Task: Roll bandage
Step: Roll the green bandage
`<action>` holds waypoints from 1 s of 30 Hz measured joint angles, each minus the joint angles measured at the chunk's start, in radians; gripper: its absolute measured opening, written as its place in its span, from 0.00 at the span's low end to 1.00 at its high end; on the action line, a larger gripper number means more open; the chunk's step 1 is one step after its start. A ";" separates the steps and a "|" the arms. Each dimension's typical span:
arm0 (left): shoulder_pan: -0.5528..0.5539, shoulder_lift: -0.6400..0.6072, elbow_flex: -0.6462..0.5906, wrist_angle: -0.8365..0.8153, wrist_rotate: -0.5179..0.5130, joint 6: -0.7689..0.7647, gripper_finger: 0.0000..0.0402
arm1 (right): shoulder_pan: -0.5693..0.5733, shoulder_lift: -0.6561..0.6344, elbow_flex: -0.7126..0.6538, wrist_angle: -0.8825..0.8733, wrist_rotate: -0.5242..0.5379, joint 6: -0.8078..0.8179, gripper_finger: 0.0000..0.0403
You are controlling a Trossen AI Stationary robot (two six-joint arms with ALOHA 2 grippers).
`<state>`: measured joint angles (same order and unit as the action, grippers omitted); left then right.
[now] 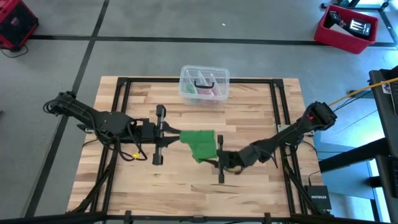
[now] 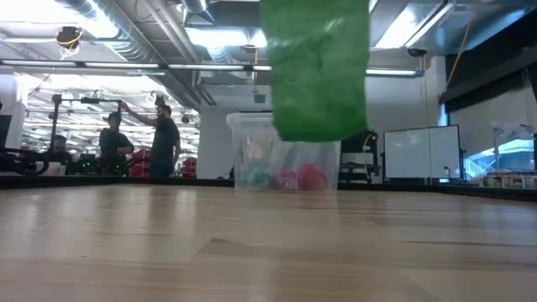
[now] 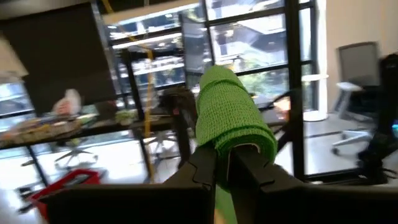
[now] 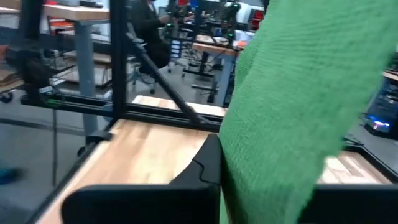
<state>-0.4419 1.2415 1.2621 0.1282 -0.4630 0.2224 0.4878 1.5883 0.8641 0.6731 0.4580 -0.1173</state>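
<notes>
The bright green bandage [image 1: 200, 143] hangs in the air over the middle of the table, between my two grippers. In the low view its loose strip [image 2: 319, 71] hangs down, its lower end clear of the wood. My left gripper [image 1: 177, 132] comes level from the table's left and is shut on the bandage's wound end [image 3: 231, 121]. My right gripper [image 1: 217, 155] comes from the right and is shut on the hanging strip [image 4: 292, 106] lower down. My left gripper pinches the bandage's wound end between its two fingers, level, from the table's left. A green layer [image 3: 222, 199] shows in the gap between them. The wound part [image 3: 239, 134] laps over the tip of one finger [image 3: 249, 163] and is lifted clear. My right gripper holds the hanging strip near its side edge [image 4: 233, 155], level from the table's right. One finger [image 4: 208, 163] shows against the cloth; the cloth hides the other. The strip runs upward from the fingers, clear of the table.
A clear plastic box [image 1: 204, 84] with pink and dark items stands at the table's far edge, behind the bandage [image 2: 281, 159]. A black frame [image 1: 124, 81] runs round the wooden tabletop. People stand in the room beyond the table [image 2: 159, 138].
</notes>
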 joint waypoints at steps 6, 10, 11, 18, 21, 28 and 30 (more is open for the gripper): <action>0.027 -0.011 0.001 0.039 -0.085 0.101 0.04 | 0.088 -0.001 0.109 -0.176 0.097 -0.001 0.01; 0.052 -0.011 0.001 0.022 -0.110 0.152 0.04 | 0.136 -0.001 0.208 -0.311 0.119 0.000 0.02; 0.058 -0.011 0.001 0.011 -0.117 0.162 0.04 | 0.149 -0.001 0.230 -0.340 0.126 -0.001 0.02; 0.072 -0.011 0.001 -0.065 -0.129 0.179 0.04 | 0.254 -0.002 0.366 -0.442 0.224 -0.049 0.01; 0.071 -0.011 -0.008 -0.061 -0.144 0.188 0.04 | 0.285 -0.002 0.409 -0.447 0.245 -0.070 0.01; 0.076 0.005 -0.086 -0.010 -0.151 0.211 0.04 | 0.298 -0.002 0.491 -0.444 0.224 -0.078 0.01; 0.083 0.020 -0.102 -0.008 -0.152 0.211 0.04 | 0.297 -0.002 0.506 -0.439 0.211 -0.079 0.01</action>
<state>-0.3584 1.2611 1.1605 0.1198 -0.6152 0.4339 0.7851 1.5867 1.3698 0.2343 0.6686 -0.1959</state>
